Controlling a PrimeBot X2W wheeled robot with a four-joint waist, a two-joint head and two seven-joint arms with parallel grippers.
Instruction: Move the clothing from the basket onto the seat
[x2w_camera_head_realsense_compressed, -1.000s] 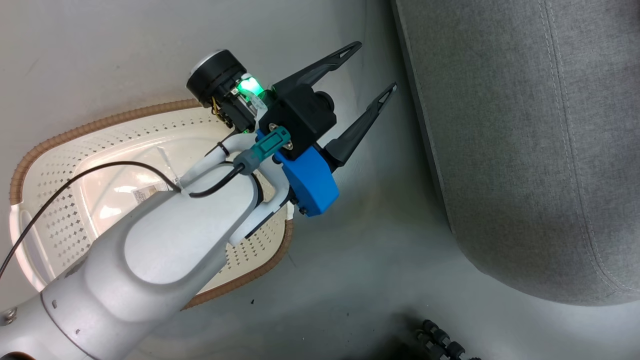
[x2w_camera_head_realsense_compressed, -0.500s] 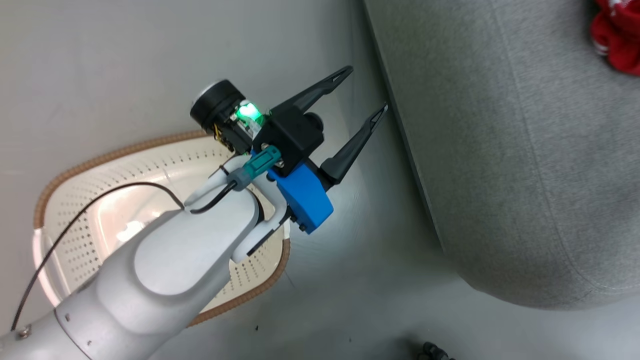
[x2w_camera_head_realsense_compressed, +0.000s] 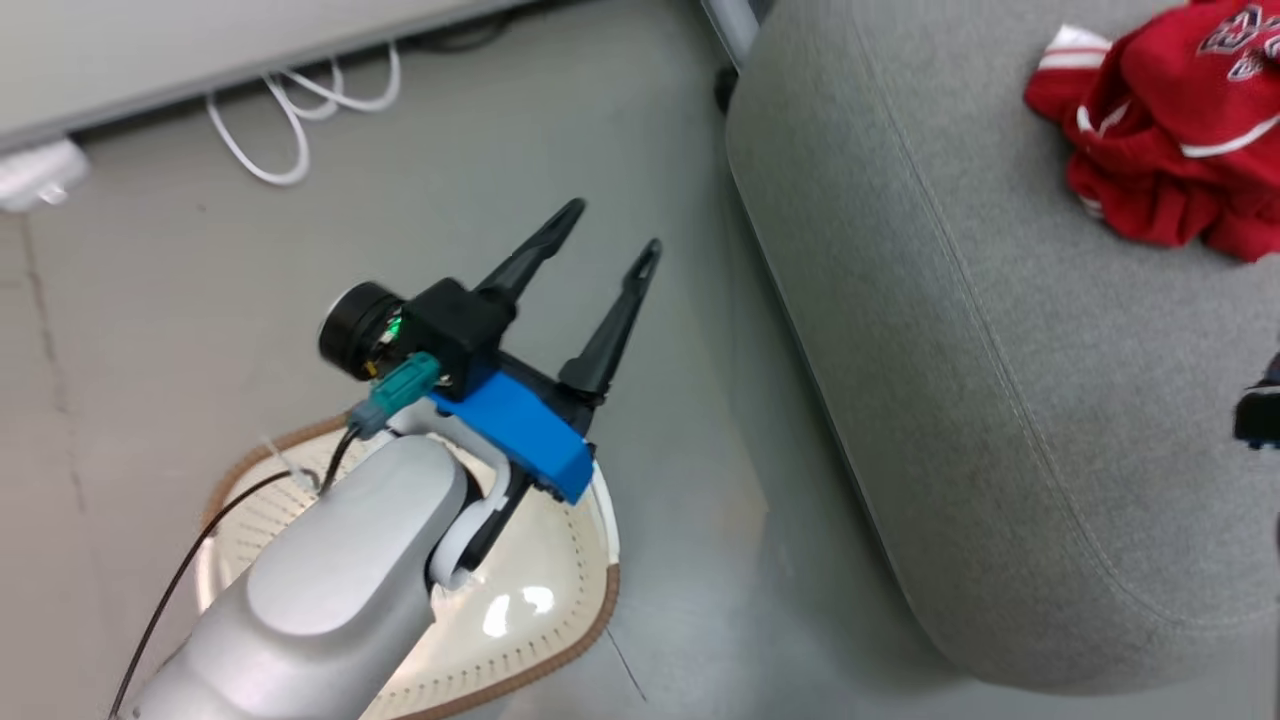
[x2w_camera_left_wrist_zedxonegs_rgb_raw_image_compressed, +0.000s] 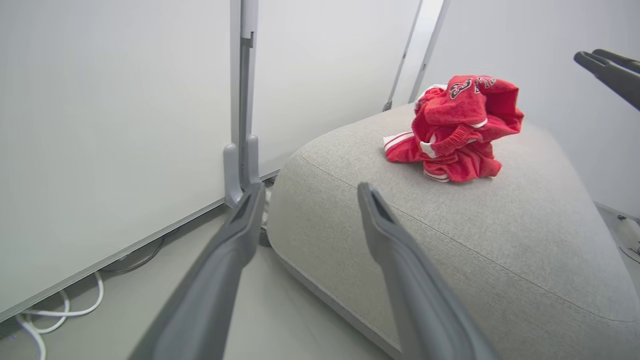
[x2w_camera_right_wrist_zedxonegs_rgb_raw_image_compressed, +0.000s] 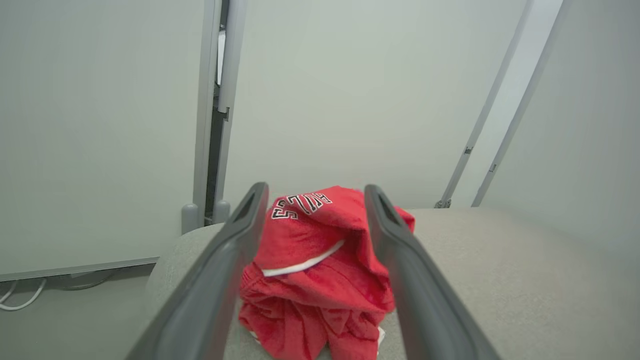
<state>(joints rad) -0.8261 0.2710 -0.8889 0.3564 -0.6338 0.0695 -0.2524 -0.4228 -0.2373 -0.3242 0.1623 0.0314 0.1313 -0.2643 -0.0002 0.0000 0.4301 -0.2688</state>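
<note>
Spreading wide, the left claw (x2w_camera_head_realsense_compressed: 612, 232) is hanging over the grey floor (x2w_camera_head_realsense_compressed: 200, 300) between the basket (x2w_camera_head_realsense_compressed: 590, 625) and the seat (x2w_camera_head_realsense_compressed: 1000, 350), its two dark fingers gripping nothing. Its pale forearm (x2w_camera_head_realsense_compressed: 340, 570) is crossing above the basket and covering much of it. The basket is sitting on the floor near the seat's rounded corner, with its brown rim and shiny white bottom showing past the arm.

From the left wrist view, this claw is pointing toward the seat's near corner, well apart from the clothing (x2w_camera_left_wrist_zedxonegs_rgb_raw_image_compressed: 455, 135). The right claw (x2w_camera_right_wrist_zedxonegs_rgb_raw_image_compressed: 315, 190) is hovering with its fingers parted just as wide and holding nothing. Its own view is looking past them at the clothing, which is lying below and beyond the tips. Seen from the left wrist, the right claw's tips are poking in at the upper right, above the seat and clear of the clothing.

The clothing is lying as a crumpled red heap with white stripe trim on top of the seat, toward its far end, with dark white-edged lettering showing on the uppermost fold. White cables (x2w_camera_head_realsense_compressed: 300, 120) are trailing on the floor along the foot of a pale wall (x2w_camera_head_realsense_compressed: 150, 50)
</note>
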